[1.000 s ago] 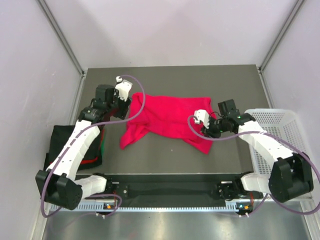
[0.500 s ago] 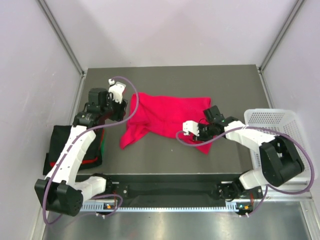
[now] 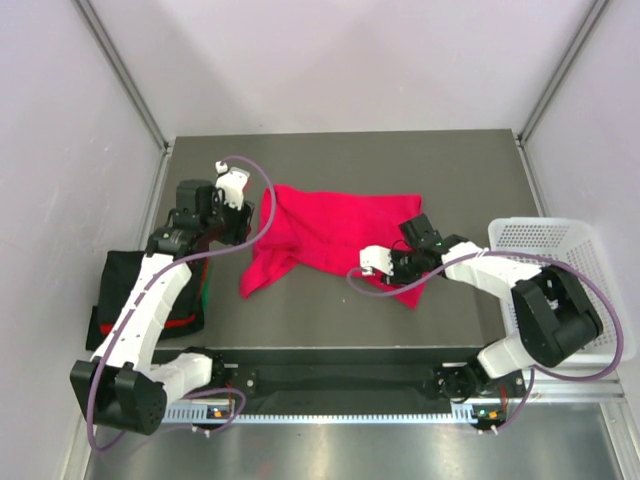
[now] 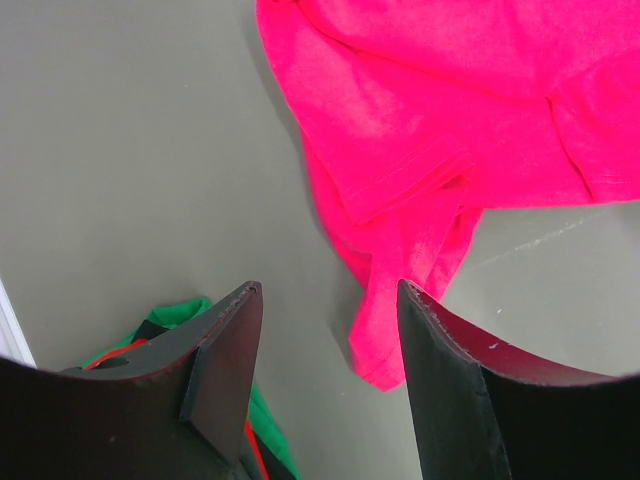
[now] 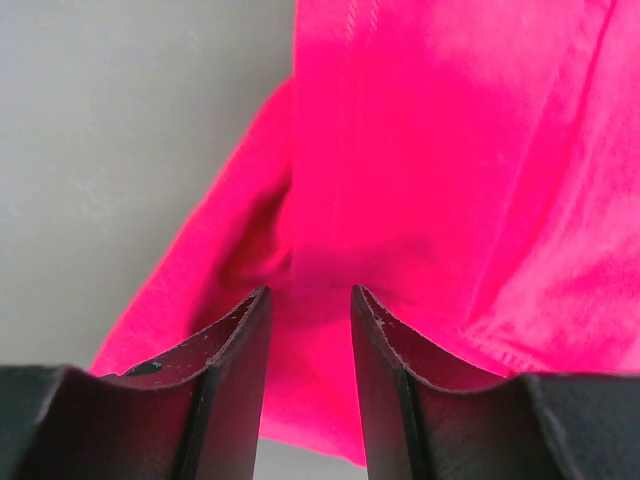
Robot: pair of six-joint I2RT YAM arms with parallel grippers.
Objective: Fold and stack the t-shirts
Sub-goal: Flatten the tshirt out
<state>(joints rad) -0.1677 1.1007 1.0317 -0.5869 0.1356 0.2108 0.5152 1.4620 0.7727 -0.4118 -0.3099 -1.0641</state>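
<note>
A bright magenta-red t-shirt [image 3: 335, 232] lies crumpled and spread across the middle of the table, one sleeve trailing toward the front left [image 4: 400, 250]. A pile of folded t-shirts [image 3: 145, 290], black with red and green edges [image 4: 175, 318], sits at the table's left edge. My left gripper [image 3: 243, 222] hovers open just left of the shirt, over bare table [image 4: 325, 300], with nothing between its fingers. My right gripper [image 3: 403, 272] stands open with a narrow gap, low over the shirt's front right corner [image 5: 308, 300]. Cloth shows below and between its fingers [image 5: 238, 340], which are not shut on it.
A white mesh basket [image 3: 555, 245] stands at the table's right edge, beside the right arm. A black rail with both arm bases [image 3: 340, 380] runs along the near edge. Grey walls close in the left, back and right sides.
My right gripper has moved left and nearer, down over the shirt's front right corner. My left gripper has barely moved.
</note>
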